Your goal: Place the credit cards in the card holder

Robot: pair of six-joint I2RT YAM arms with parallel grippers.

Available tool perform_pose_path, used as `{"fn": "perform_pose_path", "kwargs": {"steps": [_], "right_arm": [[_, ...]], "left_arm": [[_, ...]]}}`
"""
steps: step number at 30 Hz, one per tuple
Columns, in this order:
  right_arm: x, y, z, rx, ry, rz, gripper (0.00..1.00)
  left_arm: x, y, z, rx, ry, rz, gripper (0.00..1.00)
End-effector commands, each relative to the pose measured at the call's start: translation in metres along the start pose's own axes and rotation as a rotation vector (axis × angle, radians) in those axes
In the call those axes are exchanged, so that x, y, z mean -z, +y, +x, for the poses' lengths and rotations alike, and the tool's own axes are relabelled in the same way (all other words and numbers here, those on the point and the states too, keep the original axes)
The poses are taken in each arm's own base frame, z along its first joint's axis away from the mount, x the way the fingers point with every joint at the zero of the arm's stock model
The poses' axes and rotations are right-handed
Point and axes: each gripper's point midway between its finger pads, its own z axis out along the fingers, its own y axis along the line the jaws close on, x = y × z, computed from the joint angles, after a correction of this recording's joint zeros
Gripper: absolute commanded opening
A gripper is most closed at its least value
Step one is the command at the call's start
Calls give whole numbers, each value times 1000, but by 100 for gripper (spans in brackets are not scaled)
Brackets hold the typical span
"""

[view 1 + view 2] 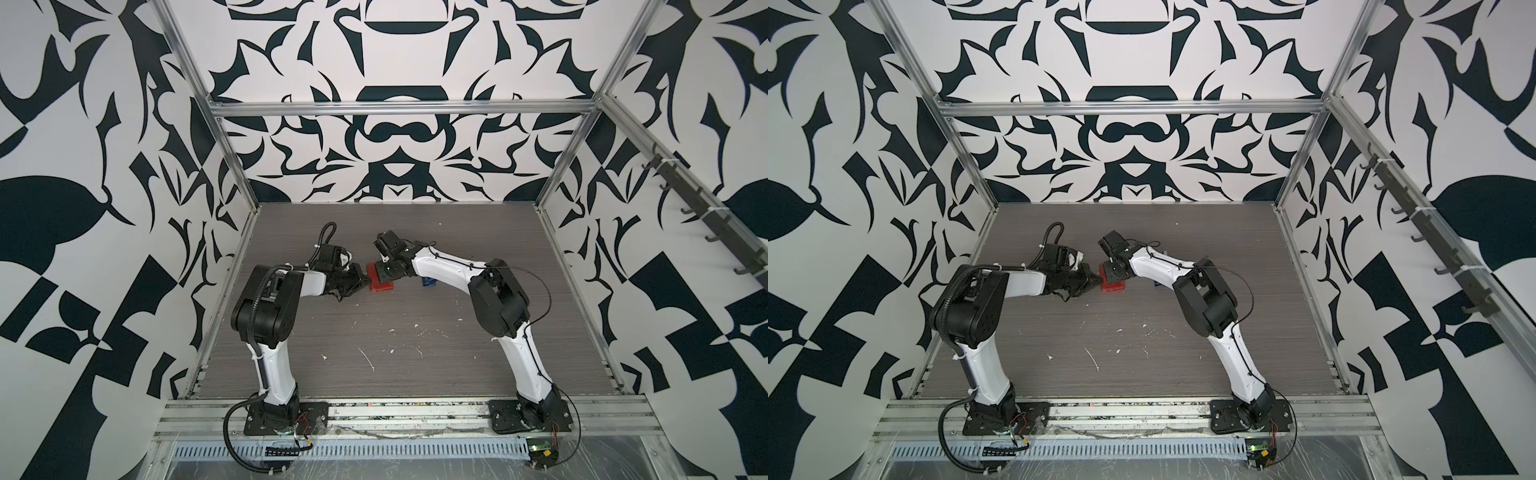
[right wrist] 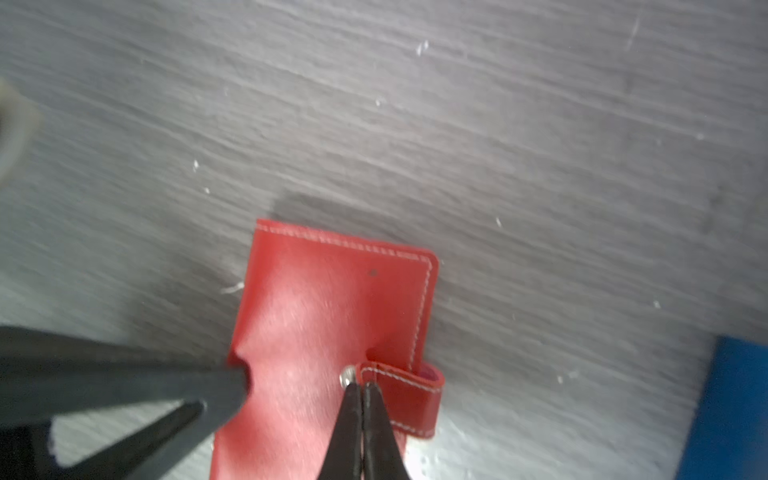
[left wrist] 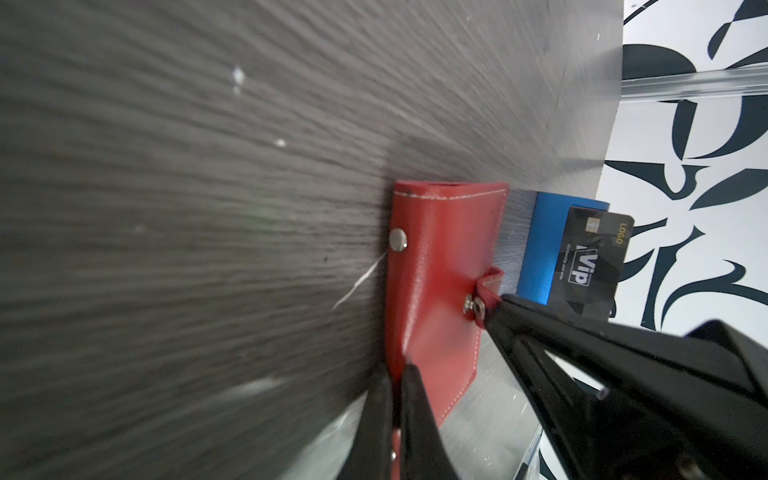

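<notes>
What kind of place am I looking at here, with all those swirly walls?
Probably a robotics test booth: two robot arms bolted before a grey table, a metal frame around it, black-and-white patterned walls, one red wallet being handled.

Edge cuts off the blue rack [image 2: 735, 411] — smallest print on the dark card [image 3: 590, 257] unreadable.
</notes>
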Motion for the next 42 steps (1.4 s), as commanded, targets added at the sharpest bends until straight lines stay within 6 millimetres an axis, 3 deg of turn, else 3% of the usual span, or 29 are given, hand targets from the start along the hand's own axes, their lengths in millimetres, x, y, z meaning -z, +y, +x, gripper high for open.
{"fn": "perform_pose_path", "kwargs": {"steps": [1,6,13,18,23,26,33,42], "right_arm": [[19,-7,1,-8,-7,33,0],[27,-4,4,-7,-6,13,0],[41,-17,13,-4,0,76,0],[50,-9,26,-19,10,-5,0],[69,0,28,-57,-30,-93,0],[79,5,27,-71,-51,-136,0],[100,20,18,-102,-115,-243,0],[118,30,12,-124,-166,-322,0]], "left_arm": [[8,4,5,-7,-1,-52,0],[15,0,9,-26,3,-52,0],[32,1,21,-65,21,-111,0],[40,9,37,-84,44,-144,1],[51,7,43,-119,33,-169,26],[57,-6,45,-165,16,-157,35],[56,-34,51,-239,11,-88,45],[46,-41,57,-248,18,-57,57]]}}
